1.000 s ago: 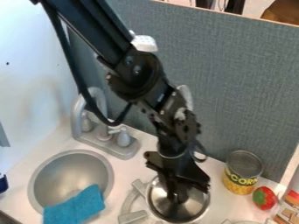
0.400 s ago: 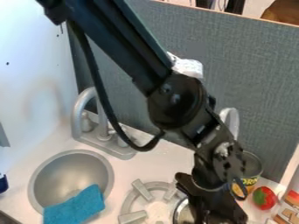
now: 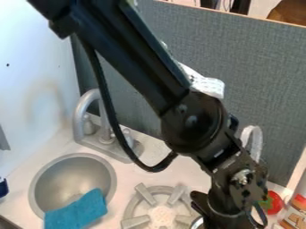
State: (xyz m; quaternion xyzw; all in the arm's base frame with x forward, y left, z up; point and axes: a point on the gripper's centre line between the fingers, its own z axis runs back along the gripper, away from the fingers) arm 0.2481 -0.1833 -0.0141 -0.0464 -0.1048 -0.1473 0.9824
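Note:
The black gripper (image 3: 210, 209) is low at the lower right, just right of the stove burner (image 3: 160, 215), with its lower end past the bottom edge. Beside its left side, a small part of the round shiny metal dish (image 3: 196, 222) shows at the bottom edge; the gripper hides much of the rest. Whether the gripper holds the dish cannot be made out. Right of the wrist lies a red toy with a green patch (image 3: 275, 202), partly covered by the arm.
A sink basin (image 3: 60, 179) at left has a blue cloth (image 3: 78, 211) over its front rim. The faucet (image 3: 81, 118) stands behind it. A grey panel (image 3: 269, 89) runs along the back, and a printed box (image 3: 294, 214) is at the right edge.
The arm and gripper have moved right and toward the bottom edge. The metal dish has shifted the same way, uncovering more of the burner. The arm now blocks the corn can.

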